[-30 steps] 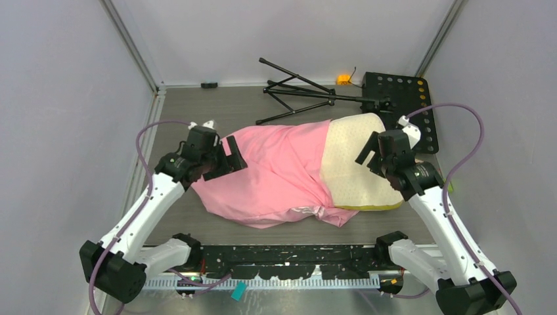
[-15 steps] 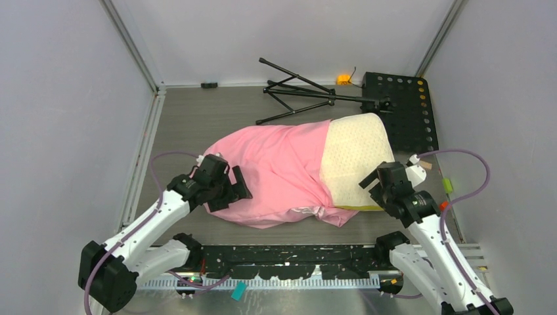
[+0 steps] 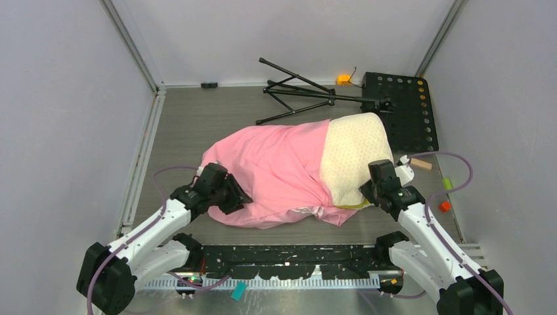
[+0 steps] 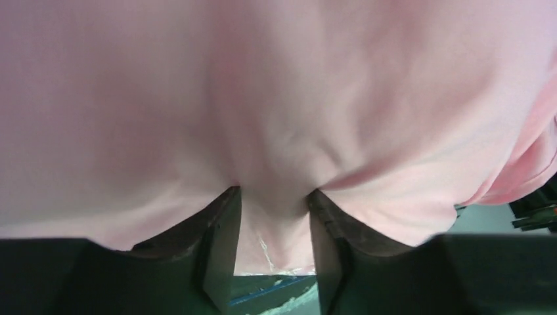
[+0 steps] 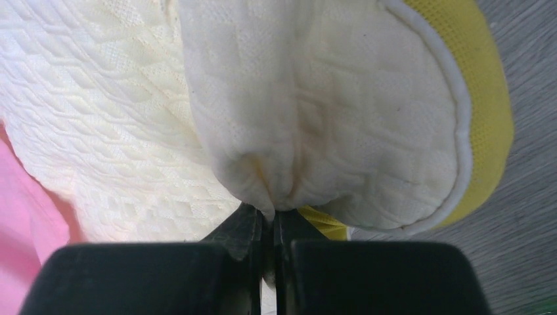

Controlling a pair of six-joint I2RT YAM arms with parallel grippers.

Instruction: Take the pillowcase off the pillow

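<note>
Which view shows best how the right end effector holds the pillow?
The right wrist view: the right end effector is pinched shut on a fold of the pillow near its yellow edge. The top view shows it at the pillow's near corner, contact hidden. The left wrist view shows only the pillowcase.

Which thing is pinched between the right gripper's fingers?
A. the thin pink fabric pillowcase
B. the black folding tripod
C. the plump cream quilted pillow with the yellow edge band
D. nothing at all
C: in the right wrist view the right gripper is closed on a fold of the cream quilted pillow, beside its yellow edge band; the pink fabric pillowcase sits off to one side.
</note>
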